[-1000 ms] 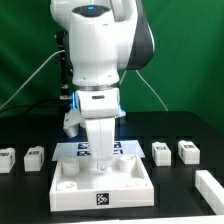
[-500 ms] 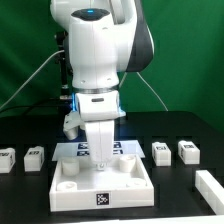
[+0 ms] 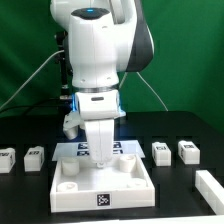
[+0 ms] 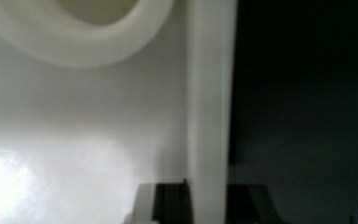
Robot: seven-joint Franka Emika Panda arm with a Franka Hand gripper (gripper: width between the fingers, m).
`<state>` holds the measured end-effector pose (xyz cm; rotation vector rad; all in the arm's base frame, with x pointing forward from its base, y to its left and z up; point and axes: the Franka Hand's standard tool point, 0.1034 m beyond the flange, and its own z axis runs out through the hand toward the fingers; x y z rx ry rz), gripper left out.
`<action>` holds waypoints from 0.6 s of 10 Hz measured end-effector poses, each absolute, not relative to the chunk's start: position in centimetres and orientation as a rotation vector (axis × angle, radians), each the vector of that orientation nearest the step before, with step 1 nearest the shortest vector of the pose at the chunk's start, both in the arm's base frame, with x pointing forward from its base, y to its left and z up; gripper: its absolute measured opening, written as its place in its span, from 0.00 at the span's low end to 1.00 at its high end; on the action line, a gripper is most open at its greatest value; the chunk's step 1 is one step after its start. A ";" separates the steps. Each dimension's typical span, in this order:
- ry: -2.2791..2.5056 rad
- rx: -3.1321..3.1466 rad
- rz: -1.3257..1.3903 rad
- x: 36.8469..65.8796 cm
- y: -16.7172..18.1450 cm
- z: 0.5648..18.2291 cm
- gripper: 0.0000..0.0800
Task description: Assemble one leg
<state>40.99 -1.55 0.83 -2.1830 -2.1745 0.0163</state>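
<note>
The large white square plate (image 3: 130,185) with round corner sockets lies at the table's front middle. My gripper (image 3: 100,163) reaches straight down onto its far rim. In the wrist view the two dark fingers (image 4: 167,205) stand one on each side of the plate's rim wall (image 4: 208,120) and touch it, so the gripper (image 4: 208,205) is shut on the plate. A round socket (image 4: 96,20) shows close by. Small white legs with marker tags lie loose: two at the exterior view's left (image 3: 34,157) and two at its right (image 3: 161,152).
The marker board (image 3: 125,149) lies flat just behind the plate, partly hidden by my gripper. Another white part (image 3: 210,186) lies at the exterior view's right edge near the front. The table is black, with a green wall behind.
</note>
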 end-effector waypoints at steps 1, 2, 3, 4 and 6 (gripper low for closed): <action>-2.175 -2.183 0.016 41.0 -1.5 0.8 0.08; -2.175 -2.183 0.016 41.0 -1.5 0.8 0.08; -2.175 -2.184 0.015 41.0 -1.5 0.8 0.08; -2.175 -2.184 0.015 41.0 -1.5 0.8 0.08; -2.187 -2.180 -0.001 42.0 -0.9 0.8 0.08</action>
